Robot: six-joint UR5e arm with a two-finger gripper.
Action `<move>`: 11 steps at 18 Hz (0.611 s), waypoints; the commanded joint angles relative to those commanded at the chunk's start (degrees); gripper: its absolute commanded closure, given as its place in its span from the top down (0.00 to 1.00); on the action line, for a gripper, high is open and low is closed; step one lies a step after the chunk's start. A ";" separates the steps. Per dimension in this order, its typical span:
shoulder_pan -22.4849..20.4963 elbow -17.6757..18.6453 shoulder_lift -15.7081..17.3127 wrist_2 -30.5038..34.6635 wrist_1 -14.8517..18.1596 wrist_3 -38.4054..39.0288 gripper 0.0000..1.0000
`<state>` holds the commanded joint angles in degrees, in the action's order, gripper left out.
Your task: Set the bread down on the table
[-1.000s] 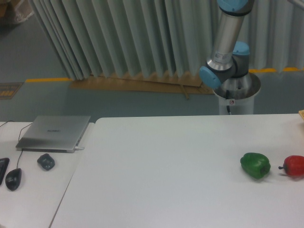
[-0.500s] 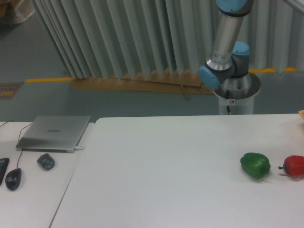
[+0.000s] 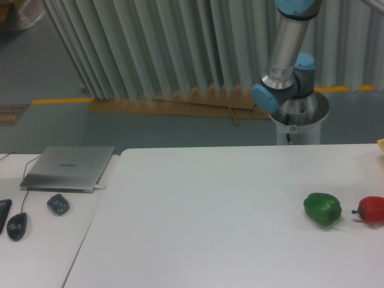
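Bread and gripper out of frame, finger state unknowable; table [image 3: 210,204] bears green pepper [image 3: 322,208] at 3 o'clock, beside red pepper [image 3: 371,210].

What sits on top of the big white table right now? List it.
On the table lie a green pepper and, to its right, a red pepper cut by the frame edge. A tan sliver shows at the far right edge, too cropped to identify. No bread is clearly visible.
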<state>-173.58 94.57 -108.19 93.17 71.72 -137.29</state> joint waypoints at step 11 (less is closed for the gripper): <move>0.44 1.76 -1.05 -0.09 -0.62 0.09 1.00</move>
<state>-173.15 96.33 -109.25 93.07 71.10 -137.20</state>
